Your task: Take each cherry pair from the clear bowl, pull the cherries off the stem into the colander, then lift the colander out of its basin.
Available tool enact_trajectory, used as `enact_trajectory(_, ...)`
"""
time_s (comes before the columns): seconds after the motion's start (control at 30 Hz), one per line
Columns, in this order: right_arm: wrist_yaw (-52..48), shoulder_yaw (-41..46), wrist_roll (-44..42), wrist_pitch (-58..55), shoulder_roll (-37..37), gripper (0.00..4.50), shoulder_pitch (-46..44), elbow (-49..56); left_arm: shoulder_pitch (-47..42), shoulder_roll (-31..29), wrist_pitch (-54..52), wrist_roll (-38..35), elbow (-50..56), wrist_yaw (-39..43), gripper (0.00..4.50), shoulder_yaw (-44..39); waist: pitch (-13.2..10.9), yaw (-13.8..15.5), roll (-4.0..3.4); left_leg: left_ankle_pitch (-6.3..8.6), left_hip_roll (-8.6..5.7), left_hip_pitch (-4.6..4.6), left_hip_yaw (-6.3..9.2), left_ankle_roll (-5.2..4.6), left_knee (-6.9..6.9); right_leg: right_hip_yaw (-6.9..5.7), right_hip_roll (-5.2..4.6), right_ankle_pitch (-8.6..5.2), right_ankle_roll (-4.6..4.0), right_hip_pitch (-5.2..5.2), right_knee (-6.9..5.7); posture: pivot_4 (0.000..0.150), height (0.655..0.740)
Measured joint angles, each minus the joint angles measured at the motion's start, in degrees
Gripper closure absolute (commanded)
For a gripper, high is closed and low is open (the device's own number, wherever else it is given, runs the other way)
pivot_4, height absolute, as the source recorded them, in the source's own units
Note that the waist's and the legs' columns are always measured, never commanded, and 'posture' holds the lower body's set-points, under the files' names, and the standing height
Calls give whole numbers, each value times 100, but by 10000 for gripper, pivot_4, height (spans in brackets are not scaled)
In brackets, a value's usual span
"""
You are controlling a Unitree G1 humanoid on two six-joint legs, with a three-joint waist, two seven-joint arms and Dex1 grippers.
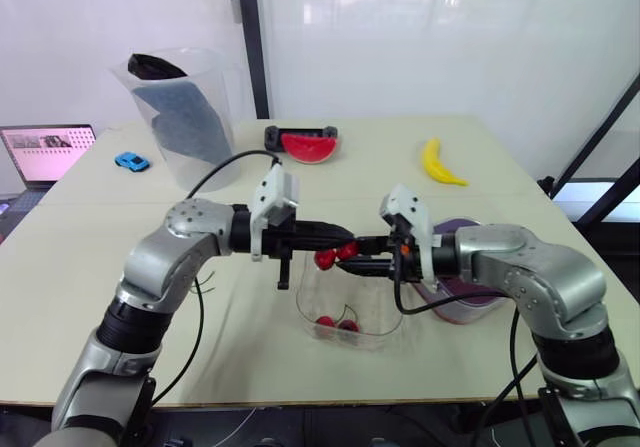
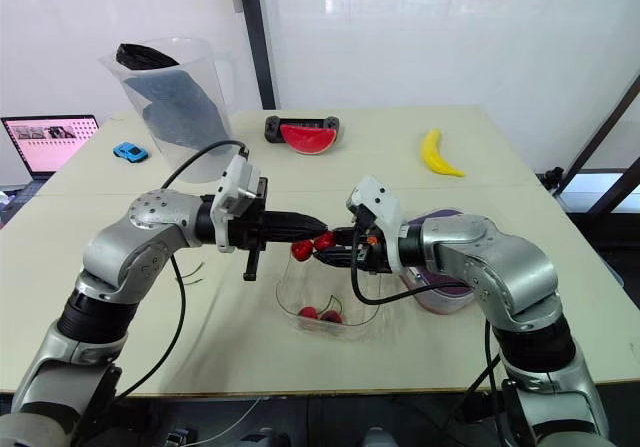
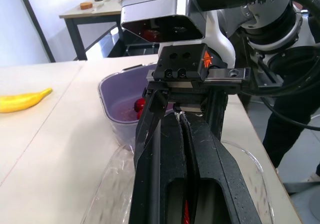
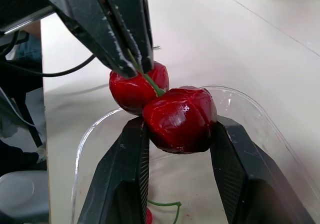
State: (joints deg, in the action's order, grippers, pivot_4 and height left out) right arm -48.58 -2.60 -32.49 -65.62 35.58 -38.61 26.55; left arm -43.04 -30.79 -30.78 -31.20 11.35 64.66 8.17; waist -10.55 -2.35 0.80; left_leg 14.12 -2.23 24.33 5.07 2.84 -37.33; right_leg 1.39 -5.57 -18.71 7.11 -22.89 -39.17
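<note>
Just beyond clear bowl [image 1: 378, 315], banana [image 1: 438, 162], watermelon slice [image 1: 308, 148], jug [image 1: 185, 117], toy car [image 1: 131, 161]

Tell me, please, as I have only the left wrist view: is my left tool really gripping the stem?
Observer: Yes, the left tool is shut on the green stem, right where it joins the two cherries.
Operator: Thank you. What is the right tool holding?
Observer: The right tool is clamped on one cherry of the pair. The other cherry is outside its grip, against the left tool's tips.
Operator: Is anything left in the clear bowl?
Observer: Yes, more cherries lie at the bottom of the clear bowl, below both tools.
</note>
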Motion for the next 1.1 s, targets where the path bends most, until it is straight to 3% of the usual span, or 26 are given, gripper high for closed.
enact_trajectory(0.47, -26, -82, -186, 219, 386, 27480, 15, -39, -53, 180, -129, -147, -50, -181, 45000, -68, 0, 6, 0, 0, 0, 0, 0, -1, -1, 0, 0, 0, 0, 1, 1, 1500, 7400)
enact_trajectory(0.63, 75, -49, -357, 188, 348, 4794, -1, -152, -61, 178, -130, -179, -50, -183, 45000, -68, 0, 7, 0, 0, 1, 0, 0, 0, -1, 0, 0, 0, 0, 1, 1, 1500, 7400)
enact_trajectory(1.0, 205, -49, -511, 266, 335, 4794, -13, -152, -61, 174, -129, -179, -50, -173, 45000, -68, 0, 8, 0, 0, 1, 0, 0, -1, -1, 0, 0, 0, 0, 1, 1, 1500, 7400)
enact_trajectory(1.1, 211, -49, -554, 276, 335, 14746, -12, -152, -61, 174, -129, -178, -50, -171, 45000, -68, 0, 8, 0, 0, 1, 0, 0, -1, -1, 0, 0, 0, 0, 1, 1, 1500, 7400)
